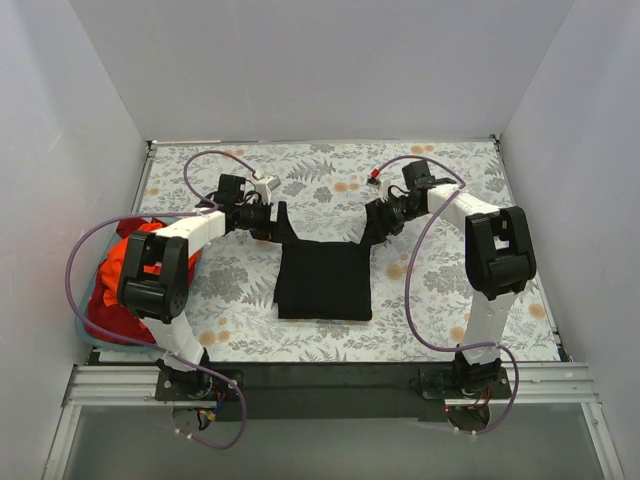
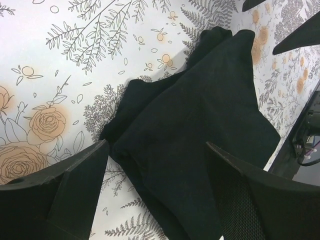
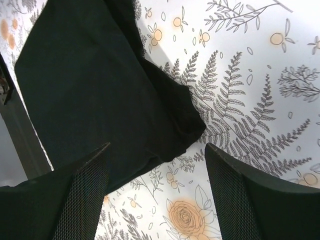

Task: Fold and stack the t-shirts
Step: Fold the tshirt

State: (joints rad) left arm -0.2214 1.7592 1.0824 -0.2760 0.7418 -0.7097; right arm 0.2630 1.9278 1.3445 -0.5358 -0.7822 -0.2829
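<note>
Left gripper [image 1: 268,222]: jaws apart, poised over the far-left corner of the black t-shirt [image 1: 323,282]. In the left wrist view its two dark fingers [image 2: 75,185] stand wide on either side of a rumpled fold of black cloth, with nothing pinched between them.

Right gripper [image 1: 380,222]: jaws likewise apart, over the far-right corner of the same shirt. The right wrist view shows its mesh-faced fingers [image 3: 240,190] flanking the bunched corner, which rests on the floral tablecloth [image 1: 330,170] and is not clamped.

Black t-shirt: folded into a rough rectangle, lying mid-table between the two arms, its near edge toward the arm bases.

Orange-red t-shirts [image 1: 108,295]: a crumpled heap at the left edge of the table, partly hidden behind the left arm [image 1: 190,228], well apart from the black shirt.
</note>
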